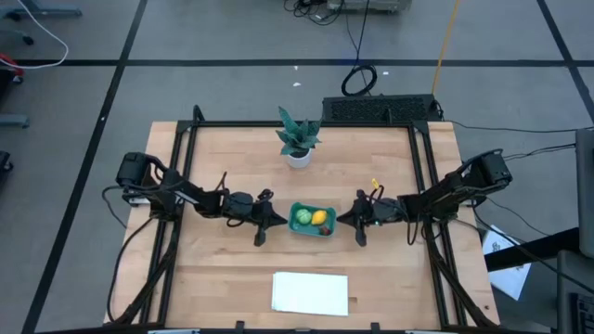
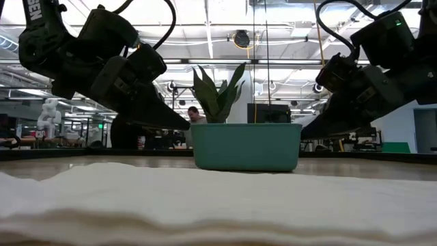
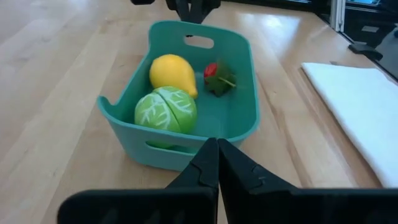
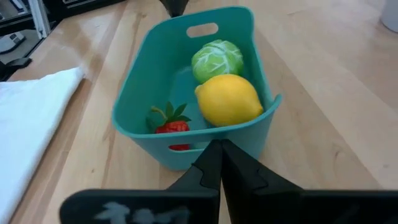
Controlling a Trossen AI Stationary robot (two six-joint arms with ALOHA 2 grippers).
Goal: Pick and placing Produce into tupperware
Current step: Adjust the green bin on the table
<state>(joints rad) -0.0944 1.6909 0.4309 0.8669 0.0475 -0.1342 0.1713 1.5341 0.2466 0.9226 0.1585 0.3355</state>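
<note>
tupperware: the little teal tub [image 1: 312, 220] sat mid-counter, right between the two arms, with the white sheet [image 1: 310, 292] nearer the front edge and the potted plant [image 1: 298, 136] behind it

cabbage: round light-green piece [image 3: 165, 110] was inside the tub, at the left-arm end

lemon: yellow one [image 4: 228, 99] was in there too, pressed right up against the cabbage

strawberry: small red piece with a leafy top [image 4: 172, 123] lay on the tub floor beside the lemon, toward the side facing the sheet

left claw: [image 1: 271, 221] was pinched fully together, nothing in it, tips just beside the tub's left end and pointing at it

right claw: [image 1: 351, 220] looked the same, fingers pressed closed and empty, just off the tub's right end

counter: wooden top [image 1: 223, 269], and I couldn't spot any loose produce left on it in any view

step: honestly it looked like the placing part was done, all three pieces sat in the tub and neither claw was carrying anything

next move: my guess was nothing left to pick, so the arms just needed to back away without bumping the tub, since both sets of tips were so close to its ends that a sloppy pull-out could've shoved it across the counter
</note>
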